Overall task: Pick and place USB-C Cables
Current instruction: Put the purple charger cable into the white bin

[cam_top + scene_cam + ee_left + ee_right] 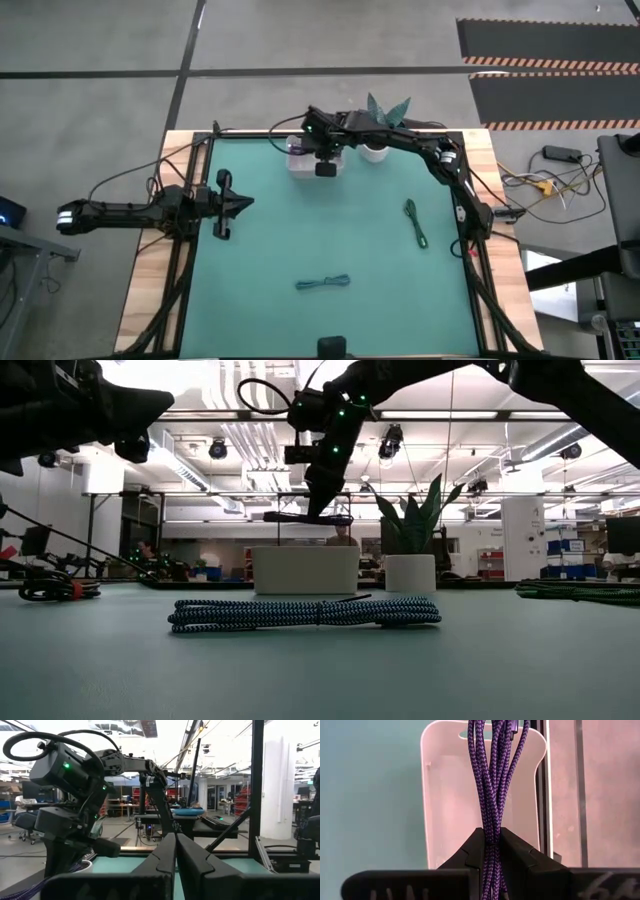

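My right gripper [491, 845] hangs over the white bin [300, 160] at the table's far edge, shut on a dark blue-purple USB-C cable bundle [495, 780]. In the low view the bundle [308, 517] hangs roughly level above the bin [305, 570]. A teal-blue cable bundle [323, 283] lies flat near the table's front edge, also seen in the low view [305, 613]. A green cable bundle [416, 222] lies flat toward the right. My left gripper [245, 203] waits shut at the table's left side, holding nothing. My right gripper pinches the several strands of the dark blue-purple bundle together [492, 832] between its two fingers, roughly at the middle of the bundle's length. The fingers [318, 495] come slanting down from above. The bundle is lifted clear, about level, above the bin's opening.
A white pot with a green plant [411, 572] stands just right of the bin at the far edge. Black frame bars [200, 190] and robot wiring run along the table's left and right sides. The green mat [320, 230] lies bare between the two cables on it.
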You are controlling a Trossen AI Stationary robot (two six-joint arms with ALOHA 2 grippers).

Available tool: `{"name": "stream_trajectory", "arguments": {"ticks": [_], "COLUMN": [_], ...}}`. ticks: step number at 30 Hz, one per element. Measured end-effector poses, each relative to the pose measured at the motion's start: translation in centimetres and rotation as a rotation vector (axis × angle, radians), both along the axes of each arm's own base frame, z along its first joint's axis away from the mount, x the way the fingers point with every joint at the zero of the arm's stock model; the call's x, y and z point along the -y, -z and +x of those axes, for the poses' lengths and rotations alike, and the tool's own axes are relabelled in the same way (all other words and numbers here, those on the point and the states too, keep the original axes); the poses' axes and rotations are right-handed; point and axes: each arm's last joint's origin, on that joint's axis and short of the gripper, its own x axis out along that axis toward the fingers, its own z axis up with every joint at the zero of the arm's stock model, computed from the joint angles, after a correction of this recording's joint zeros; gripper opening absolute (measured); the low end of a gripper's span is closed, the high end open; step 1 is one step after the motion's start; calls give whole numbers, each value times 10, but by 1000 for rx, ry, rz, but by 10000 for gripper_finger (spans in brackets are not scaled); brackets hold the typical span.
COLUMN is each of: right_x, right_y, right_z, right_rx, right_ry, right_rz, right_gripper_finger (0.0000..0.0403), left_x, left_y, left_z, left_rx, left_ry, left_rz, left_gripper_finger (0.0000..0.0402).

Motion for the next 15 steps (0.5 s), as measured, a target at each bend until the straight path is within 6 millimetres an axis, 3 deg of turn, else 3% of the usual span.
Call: {"name": "stream_trajectory", "arguments": {"ticks": [15], "right_x": [13], "right_y": [1], "right_z": [3], "right_rx": [75], "right_ry": [-15], "right_rz": [6], "right_gripper_finger": [34], "left_x": [0], "left_y": [0], "left_z": [0], "left_rx": [1], "left_ry": [-4], "left_rz": [-1], "left_gripper_finger": [0]}}
